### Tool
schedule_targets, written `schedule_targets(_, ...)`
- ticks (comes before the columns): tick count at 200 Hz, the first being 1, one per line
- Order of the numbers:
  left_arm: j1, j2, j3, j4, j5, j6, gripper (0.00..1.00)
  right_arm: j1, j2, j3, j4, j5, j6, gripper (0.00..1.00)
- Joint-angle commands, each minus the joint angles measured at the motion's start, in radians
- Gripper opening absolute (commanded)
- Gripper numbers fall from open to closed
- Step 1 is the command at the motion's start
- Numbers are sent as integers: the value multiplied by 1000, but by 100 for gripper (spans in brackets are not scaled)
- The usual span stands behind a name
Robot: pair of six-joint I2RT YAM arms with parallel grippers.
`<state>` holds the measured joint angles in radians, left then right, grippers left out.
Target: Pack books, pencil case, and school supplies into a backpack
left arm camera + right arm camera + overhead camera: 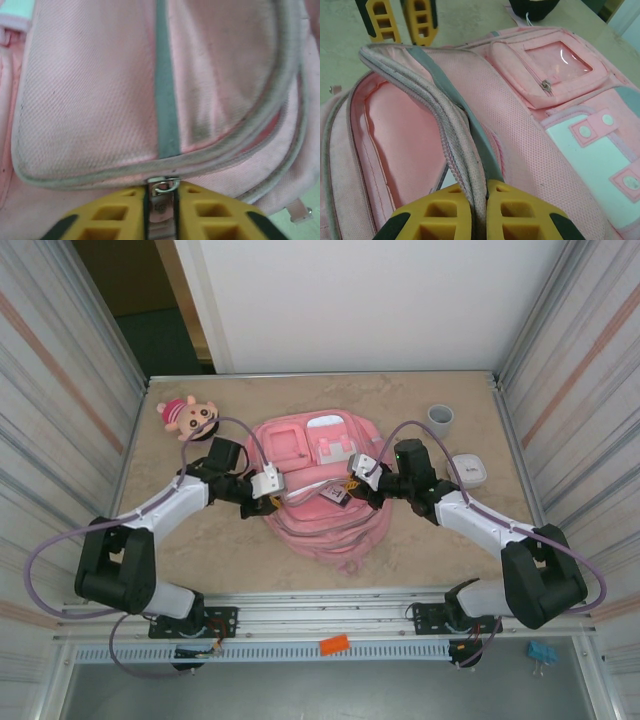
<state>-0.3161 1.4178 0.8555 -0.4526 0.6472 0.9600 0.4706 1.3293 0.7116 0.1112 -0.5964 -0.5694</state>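
Backpack (pixel 530 130) — depths hidden; left claw (pixel 161 194), right claw (pixel 479 202) gripping.

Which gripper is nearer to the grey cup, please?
Right. The right gripper grips the backpack on the side nearer the grey cup; the left gripper grips it on the opposite side, farther off.

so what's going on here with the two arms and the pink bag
Both arms are working on the pink backpack, which lies in the middle of the table. The left gripper is shut on a metal zipper pull at the seam of a pocket. The right gripper is pinching the zip-edged flap and holds it up, so the pink-lined compartment gapes open. A plush doll and a grey cup sit off to the sides, untouched.
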Motion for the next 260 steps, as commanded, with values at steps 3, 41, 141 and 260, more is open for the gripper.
schedule_targets(3,-7,-57,-22,-28,47,-24,7,-2,3,47,-11,-13,13,7)
schedule_targets(41,-18,-112,-83,28,37,-93,0,119,-44,21,-46,121,-51,44)
schedule_targets(141,-71,-120,-107,29,26,-171,0,254,117,63,26,227,-58,13)
schedule_targets(260,-79,-105,-128,93,-1,-245,0,366,6,-16,-68,388,-49,55)
